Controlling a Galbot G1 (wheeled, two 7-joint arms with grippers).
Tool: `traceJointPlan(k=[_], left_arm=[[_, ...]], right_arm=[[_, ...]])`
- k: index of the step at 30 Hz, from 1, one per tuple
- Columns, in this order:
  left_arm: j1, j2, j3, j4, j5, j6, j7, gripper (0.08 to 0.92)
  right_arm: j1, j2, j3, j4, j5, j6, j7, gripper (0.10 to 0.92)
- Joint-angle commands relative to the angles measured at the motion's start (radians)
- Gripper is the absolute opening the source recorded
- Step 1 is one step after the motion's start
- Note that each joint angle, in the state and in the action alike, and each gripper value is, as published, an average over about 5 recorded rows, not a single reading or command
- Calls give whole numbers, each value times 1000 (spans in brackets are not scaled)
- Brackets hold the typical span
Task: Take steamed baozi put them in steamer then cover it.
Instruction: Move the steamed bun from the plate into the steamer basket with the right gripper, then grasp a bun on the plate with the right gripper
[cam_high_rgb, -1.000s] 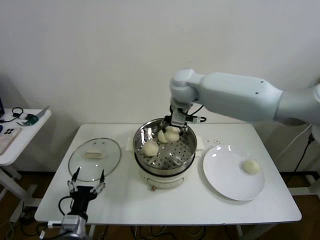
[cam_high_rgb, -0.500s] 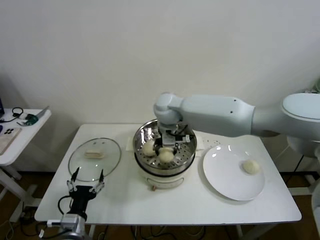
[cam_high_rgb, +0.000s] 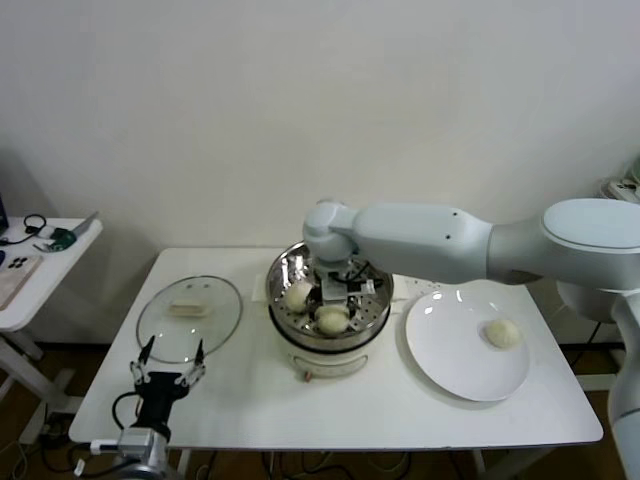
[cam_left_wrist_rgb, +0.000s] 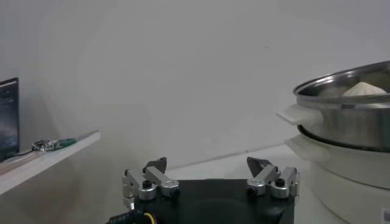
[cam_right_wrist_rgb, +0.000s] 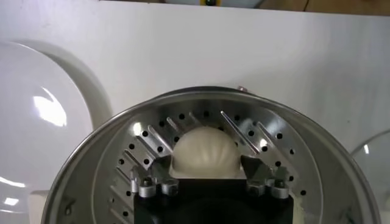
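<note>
Right gripper (cam_right_wrist_rgb: 205, 167): lowered into the steamer (cam_high_rgb: 285, 320) from above; in the right wrist view its jaws are spread to either side of a baozi (cam_right_wrist_rgb: 205, 152), whose sides are just met or barely cleared by the fingertips, which of the two cannot be told.
Baozi under the gripper (cam_high_rgb: 332, 319): seated on the perforated tray, toward the front of the pot.
Second baozi (cam_high_rgb: 298, 296): seen on the tray beside the first, toward the robot's left and a little farther back.
Steamer: set on a white base at the middle of the table (cam_high_rgb: 250, 400), uncovered.
Plate (cam_high_rgb: 450, 370): laid just beside the steamer on the robot's right; one baozi (cam_high_rgb: 502, 333) is left on it, toward its right-hand side.
Glass lid (cam_high_rgb: 160, 330): laid flat on the table, on the steamer's other side.
Left gripper (cam_high_rgb: 166, 364): parked low at the table's near edge, in front of the lid, jaws held wide apart with nothing between them.
Side table (cam_high_rgb: 45, 270): stood apart at the far left, with small items on it.
</note>
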Motion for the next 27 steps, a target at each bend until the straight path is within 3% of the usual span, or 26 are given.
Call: traceJointPlan(k=[1, 8, 15, 23, 27], left_arm=[[0, 2, -1, -2, -2, 0, 0, 823], [-3, 6, -1, -7, -2, 2, 0, 823], [-4, 14, -6, -15, -6, 1, 0, 823], [-8, 17, -4, -23, -14, -2, 1, 823], [-10, 16, 1, -27, -15, -2, 1, 823]], right_arm=[[-6, 3, 13, -11, 1, 8, -7, 820], [59, -38, 53, -6, 32, 22, -7, 823], [153, -181, 68, -22, 75, -20, -3, 823], [261, -422, -117, -56, 385, -360, 107, 823], [232, -524, -126, -70, 465, -482, 158, 823]])
